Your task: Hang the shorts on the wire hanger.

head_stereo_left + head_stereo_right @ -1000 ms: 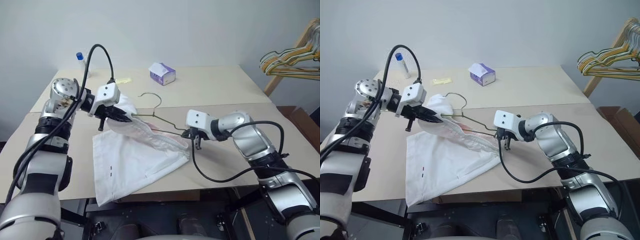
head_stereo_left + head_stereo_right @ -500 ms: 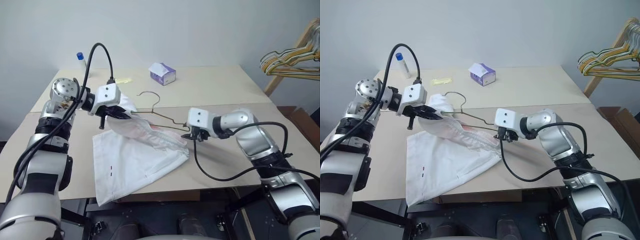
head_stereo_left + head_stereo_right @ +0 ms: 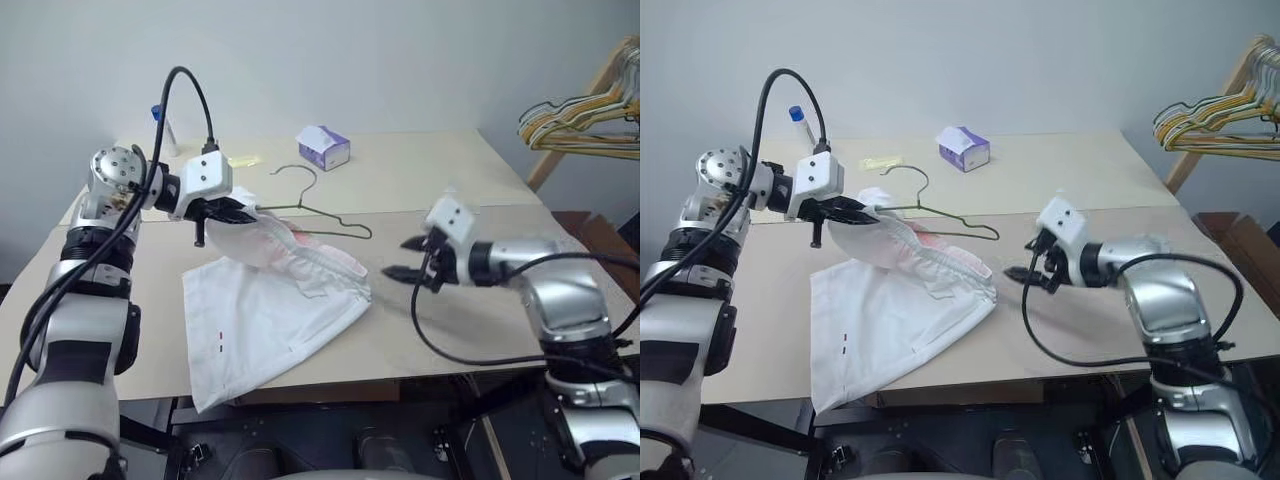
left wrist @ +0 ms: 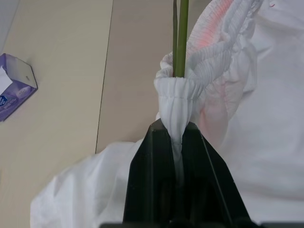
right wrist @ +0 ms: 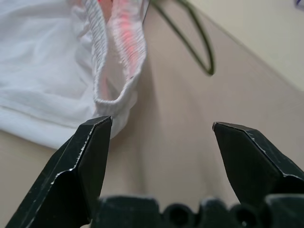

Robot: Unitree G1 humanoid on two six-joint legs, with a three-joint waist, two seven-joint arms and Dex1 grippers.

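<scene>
While your left gripper [image 4: 175, 142] is clamped on a gathered pinch of the shorts' [image 3: 270, 310] elastic waistband, it holds that end of the cloth up off the table [image 3: 450, 190] on your left side. From the pinch the waistband runs down and to the right, and the legs of the shorts lie spread flat on the near part of the table, one corner reaching the front edge. You can see the pink patch just inside the waistband.

Your right gripper [image 3: 410, 257] has its two black fingers spread wide with nothing between them; it hovers above the table just right of the free end of the waistband, apart from the cloth.

You will find the wire hanger [image 3: 318, 208] beside the left gripper: one end of the wire enters the bunched waistband at the pinch, while its hook and its far shoulder stick out over the bare table behind the shorts.

Further back sits a purple-and-white tissue box [image 3: 324, 147], and a bundle of coloured hangers [image 3: 585, 120] hangs at the far right.
</scene>
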